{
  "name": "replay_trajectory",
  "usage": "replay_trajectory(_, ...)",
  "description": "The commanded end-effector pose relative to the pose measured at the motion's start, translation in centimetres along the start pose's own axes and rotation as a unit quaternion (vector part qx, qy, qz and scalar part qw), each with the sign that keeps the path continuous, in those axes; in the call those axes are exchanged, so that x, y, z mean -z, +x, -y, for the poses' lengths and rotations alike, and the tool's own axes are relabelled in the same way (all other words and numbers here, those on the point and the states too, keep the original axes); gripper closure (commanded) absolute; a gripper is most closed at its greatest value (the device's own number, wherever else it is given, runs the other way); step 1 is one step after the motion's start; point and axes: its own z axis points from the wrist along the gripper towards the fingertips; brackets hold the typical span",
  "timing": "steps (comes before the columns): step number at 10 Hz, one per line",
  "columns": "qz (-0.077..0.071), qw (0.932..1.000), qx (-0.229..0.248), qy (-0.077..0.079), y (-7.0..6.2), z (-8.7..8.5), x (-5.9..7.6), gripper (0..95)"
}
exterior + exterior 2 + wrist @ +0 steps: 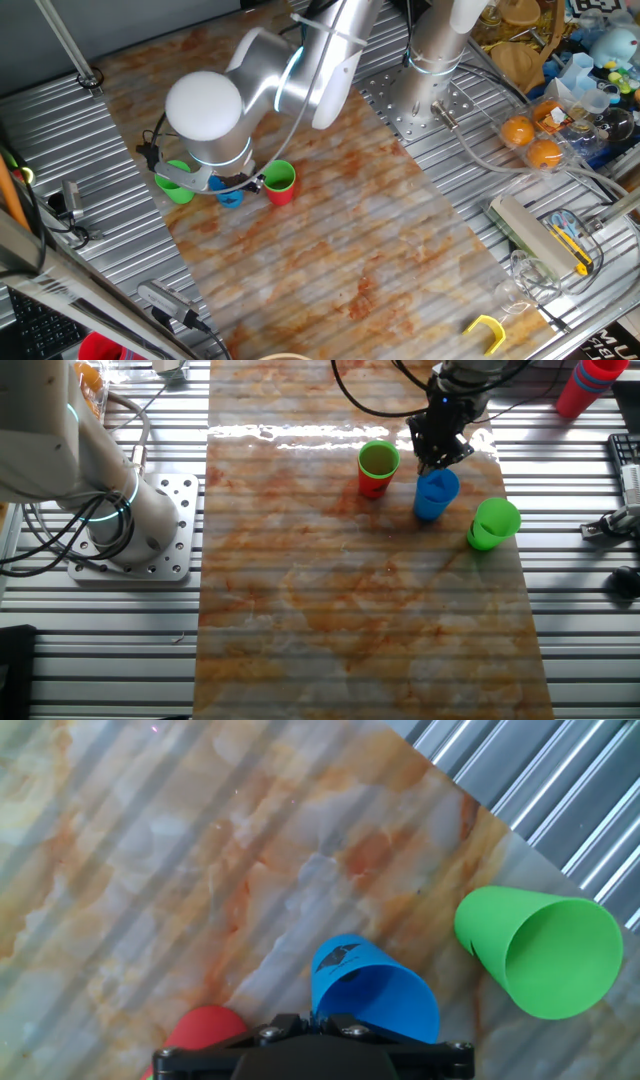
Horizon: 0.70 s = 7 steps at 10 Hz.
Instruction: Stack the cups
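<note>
A silver Flexiv Rizon arm (290, 80) reaches over a marble-patterned mat (350, 610) spread across the ribbed metal tabletop (580, 640), its claw (440, 452) hanging directly above the blue cup (435, 495). From the hand view the blue cup (372, 990) sits right under the claw body; whether the fingers grip its rim or stand apart cannot be told. Three cup positions line the far end of the mat. A green cup nested inside the red cup (377, 468) stands upright just beside the blue one. On the blue cup's other side a second green cup (492, 524) stands upright, its open mouth showing, near the mat's edge. In the hand view that green cup (540, 952) rests apart from the blue cup, while the red cup (205, 1025) peeks in at the bottom edge.
</note>
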Motion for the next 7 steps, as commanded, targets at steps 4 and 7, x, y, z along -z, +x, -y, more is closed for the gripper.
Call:
replay_trajectory(4,-0.004,0.9996,0.016,0.022,1.5,0.9,3.6,95.0)
replay_trajectory(7,-0.009,0.9990,0.018,0.040,2.3,-1.3,5.2,95.0)
